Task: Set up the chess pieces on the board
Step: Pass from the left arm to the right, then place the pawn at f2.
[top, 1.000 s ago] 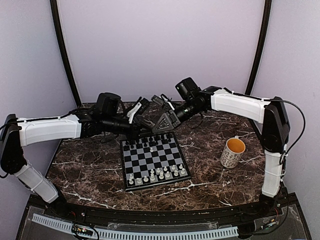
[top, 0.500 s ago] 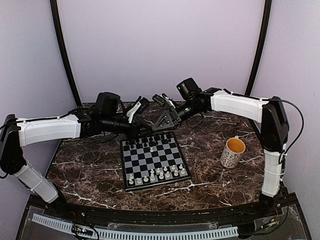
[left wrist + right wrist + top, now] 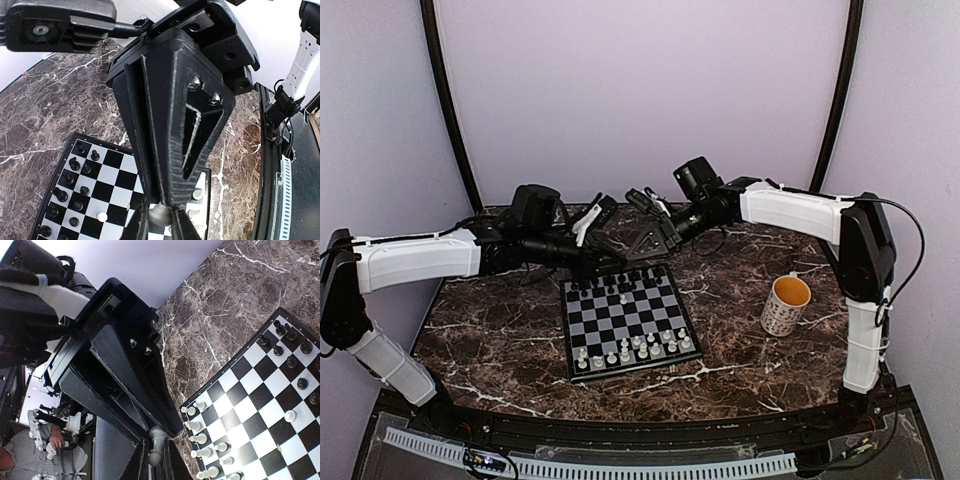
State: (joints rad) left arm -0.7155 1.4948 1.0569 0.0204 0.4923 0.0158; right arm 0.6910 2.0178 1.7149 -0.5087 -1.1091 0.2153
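The board (image 3: 620, 322) lies mid-table, black chess pieces (image 3: 620, 283) along its far rows and white ones (image 3: 632, 348) along its near rows. One white pawn (image 3: 625, 297) stands alone near the black side. My left gripper (image 3: 623, 262) and right gripper (image 3: 634, 255) meet tip to tip above the board's far edge. In the left wrist view my left gripper (image 3: 160, 223) is shut on a white piece (image 3: 160, 215). In the right wrist view my right gripper (image 3: 156, 460) is shut on the same white piece (image 3: 157, 439).
A white mug (image 3: 786, 305) with a yellow inside stands right of the board on the dark marble table (image 3: 500, 340). Curved black poles rise behind both arms.
My right gripper's jaws have closed onto the white piece that my left gripper holds. Both arms have barely shifted above the board's far edge.
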